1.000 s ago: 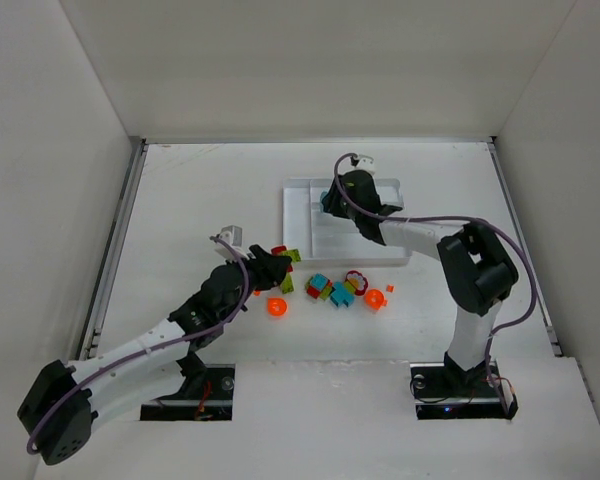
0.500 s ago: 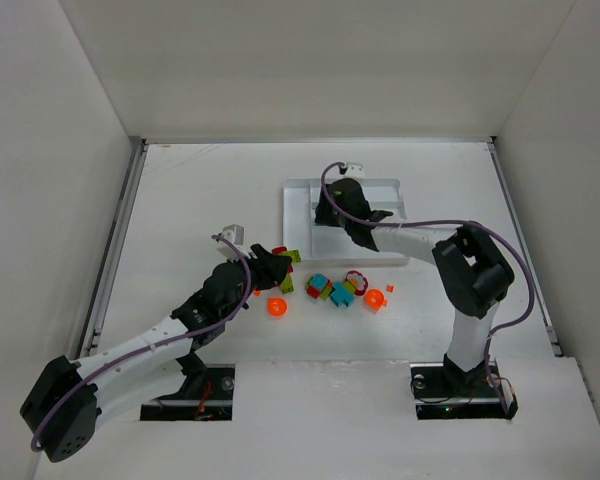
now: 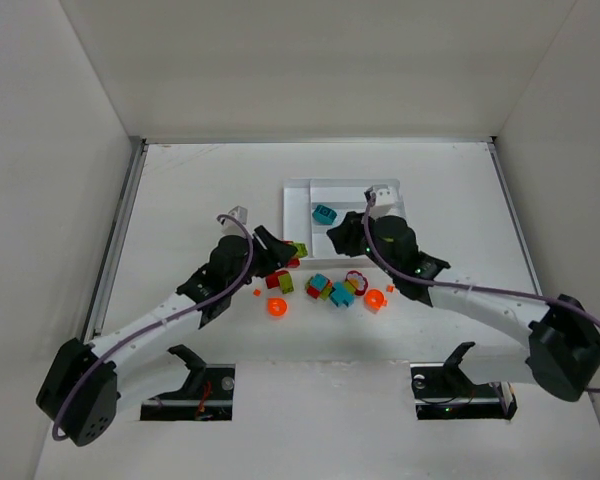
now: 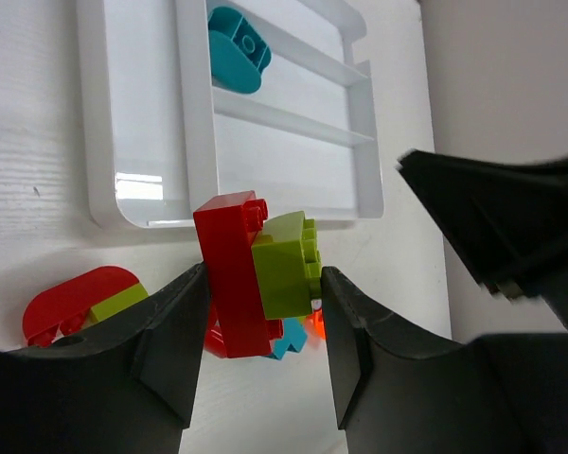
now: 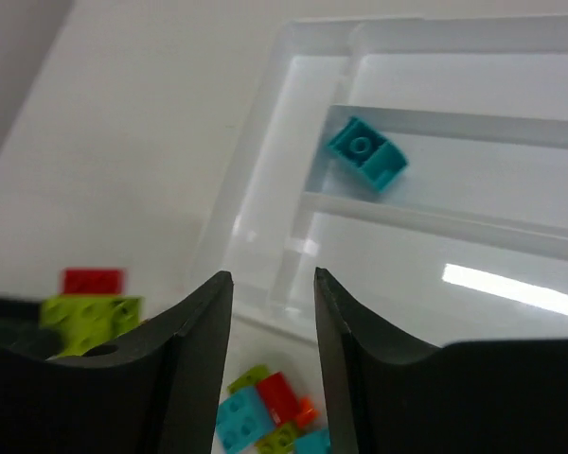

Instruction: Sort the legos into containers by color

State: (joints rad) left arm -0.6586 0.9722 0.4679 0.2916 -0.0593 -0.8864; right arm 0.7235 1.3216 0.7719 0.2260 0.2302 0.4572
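My left gripper (image 4: pixel 263 312) is shut on a red brick (image 4: pixel 229 274) and a yellow-green brick (image 4: pixel 284 265) joined side by side, held just in front of the white tray (image 4: pixel 194 142). In the top view it (image 3: pixel 286 254) is left of the tray's near corner. My right gripper (image 5: pixel 272 279) is open and empty above the tray's near edge (image 5: pixel 265 236); in the top view it (image 3: pixel 338 234) is over the tray (image 3: pixel 298 222). One teal brick (image 3: pixel 324 213) lies in a long slot, also seen in the right wrist view (image 5: pixel 364 153). Loose legos (image 3: pixel 330 288) lie in front of the tray.
Two round orange pieces (image 3: pixel 276 306) (image 3: pixel 374 298) lie near the pile. A red and a green brick (image 3: pixel 278 282) sit under my left arm. A rounded red piece with green (image 4: pixel 76 303) lies left of my left fingers. White walls enclose the table.
My right gripper drew back from over the tray toward the near side, leaving the teal brick in a slot. My left gripper moved slightly right with its bricks.
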